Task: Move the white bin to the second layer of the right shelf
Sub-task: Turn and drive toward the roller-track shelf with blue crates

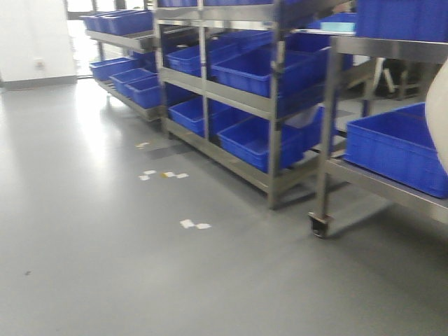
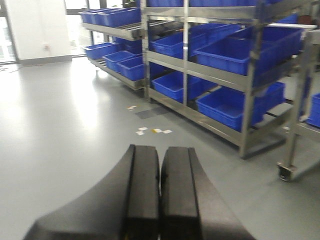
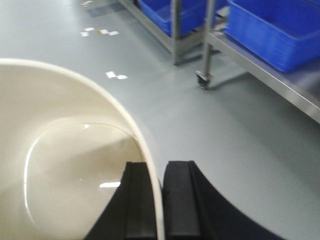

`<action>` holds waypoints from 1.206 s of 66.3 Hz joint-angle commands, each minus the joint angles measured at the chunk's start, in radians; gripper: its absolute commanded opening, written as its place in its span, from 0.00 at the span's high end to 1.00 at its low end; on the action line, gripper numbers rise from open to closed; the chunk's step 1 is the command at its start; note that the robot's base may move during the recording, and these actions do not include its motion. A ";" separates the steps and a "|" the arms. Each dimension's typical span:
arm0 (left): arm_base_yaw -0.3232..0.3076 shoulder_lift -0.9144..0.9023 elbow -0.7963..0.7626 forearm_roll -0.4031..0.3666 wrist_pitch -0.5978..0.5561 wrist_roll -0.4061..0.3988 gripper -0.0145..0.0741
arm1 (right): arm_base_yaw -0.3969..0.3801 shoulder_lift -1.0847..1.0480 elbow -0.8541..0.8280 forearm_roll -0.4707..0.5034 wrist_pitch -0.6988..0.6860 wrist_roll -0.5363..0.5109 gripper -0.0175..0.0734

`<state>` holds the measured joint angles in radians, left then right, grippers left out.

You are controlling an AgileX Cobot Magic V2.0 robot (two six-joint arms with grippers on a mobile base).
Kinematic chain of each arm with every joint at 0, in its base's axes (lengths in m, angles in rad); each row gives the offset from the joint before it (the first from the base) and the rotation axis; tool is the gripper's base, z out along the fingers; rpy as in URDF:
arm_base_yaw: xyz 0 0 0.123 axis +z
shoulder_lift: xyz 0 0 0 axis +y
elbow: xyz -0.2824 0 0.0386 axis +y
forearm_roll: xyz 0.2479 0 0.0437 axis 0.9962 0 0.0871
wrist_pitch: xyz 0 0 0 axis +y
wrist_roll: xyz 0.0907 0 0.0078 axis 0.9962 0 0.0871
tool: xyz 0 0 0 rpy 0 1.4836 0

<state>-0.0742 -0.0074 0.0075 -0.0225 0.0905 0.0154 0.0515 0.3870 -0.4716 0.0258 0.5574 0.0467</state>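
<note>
The right hand is pinching the rim of the white bin to carry it; the left hand is hanging empty, pressed together.

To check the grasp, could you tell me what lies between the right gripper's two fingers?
In the right wrist view, the white bin's thin rim sits between the right gripper's fingers, one inside, one outside.

Grey floor — small white scraps, maybe paper; steel racks carry blue crates.
</note>
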 commanded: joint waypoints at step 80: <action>-0.010 -0.016 0.037 -0.006 -0.081 -0.003 0.74 | -0.007 0.008 -0.032 0.003 -0.096 -0.003 0.76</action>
<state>-0.0742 -0.0074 0.0075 -0.0225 0.0905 0.0154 0.0515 0.3870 -0.4716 0.0258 0.5574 0.0467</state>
